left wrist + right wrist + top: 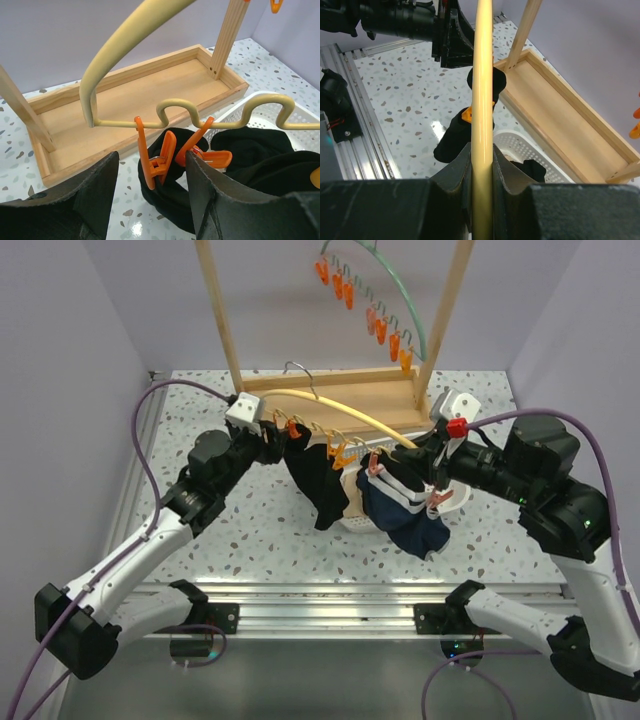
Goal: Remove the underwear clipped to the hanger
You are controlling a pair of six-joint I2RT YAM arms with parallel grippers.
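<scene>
Where hanger (340, 408) clips it, underwear (318, 485) droops (lengthwise).

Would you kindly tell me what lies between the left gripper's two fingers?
An orange clip, hung from the yellow hanger and pinching black underwear, lies between them, as the left wrist view shows.

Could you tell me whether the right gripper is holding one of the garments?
No, the right gripper is clamped on the cream hanger bar, not on any cloth.
</scene>
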